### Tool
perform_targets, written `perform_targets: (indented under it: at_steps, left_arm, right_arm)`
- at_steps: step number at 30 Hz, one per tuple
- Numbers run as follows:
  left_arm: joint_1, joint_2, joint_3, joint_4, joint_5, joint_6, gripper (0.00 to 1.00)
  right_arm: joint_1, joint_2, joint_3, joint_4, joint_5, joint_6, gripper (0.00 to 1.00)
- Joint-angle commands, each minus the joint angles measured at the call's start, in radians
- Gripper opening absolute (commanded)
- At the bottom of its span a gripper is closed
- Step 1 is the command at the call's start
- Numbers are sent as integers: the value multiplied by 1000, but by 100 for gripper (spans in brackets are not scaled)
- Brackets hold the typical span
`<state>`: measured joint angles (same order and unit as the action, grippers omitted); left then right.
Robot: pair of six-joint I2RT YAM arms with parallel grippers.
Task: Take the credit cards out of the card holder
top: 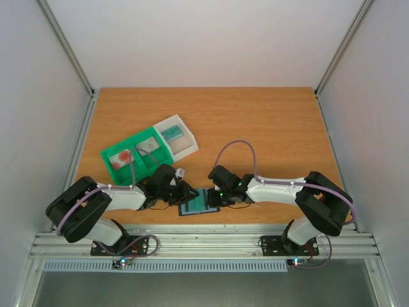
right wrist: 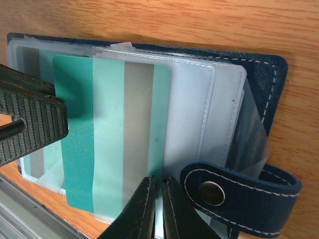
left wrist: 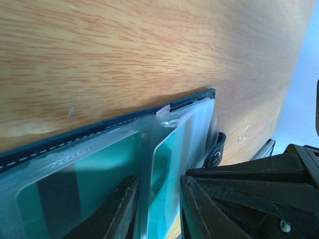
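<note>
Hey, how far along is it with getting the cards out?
Early on. The card holder lies open, right gripper pinching its clear sleeves. One teal card sticks partway out by the left gripper, whose jaws stand slightly apart. Another card behind sits sleeved.

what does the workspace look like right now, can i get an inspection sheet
surface: wooden table, faint marks
job's things: card holder open flat at the near edge; teal credit card partly out of the clear sleeves
clutter: green-and-white tray beyond the left arm, apart from the holder
grippers: left gripper jaws slightly apart astride the teal card's bare edge; right gripper shut on the clear sleeves' edge
cables: purple cable looping over the right arm
surroundings: white walls, metal frame rails
</note>
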<state>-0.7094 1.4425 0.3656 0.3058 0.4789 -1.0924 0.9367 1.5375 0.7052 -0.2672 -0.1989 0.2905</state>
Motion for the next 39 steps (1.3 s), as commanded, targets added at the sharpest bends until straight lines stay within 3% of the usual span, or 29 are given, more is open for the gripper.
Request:
perform_targets:
  at_steps: [1, 9, 27, 39]
  left_arm:
    - [-7, 21, 9, 27, -13, 0, 24]
    - [-8, 2, 9, 17, -18, 17, 1]
    - [-7, -278, 10, -260, -146, 66, 1]
    - [-7, -464, 50, -432, -175, 100, 1]
  right_arm:
    - [0, 2, -36, -10, 37, 1, 6]
    - [1, -7, -41, -7, 40, 6, 6]
    - [0, -39, -44, -15, 52, -2, 8]
    - [0, -256, -26, -24, 60, -172, 13]
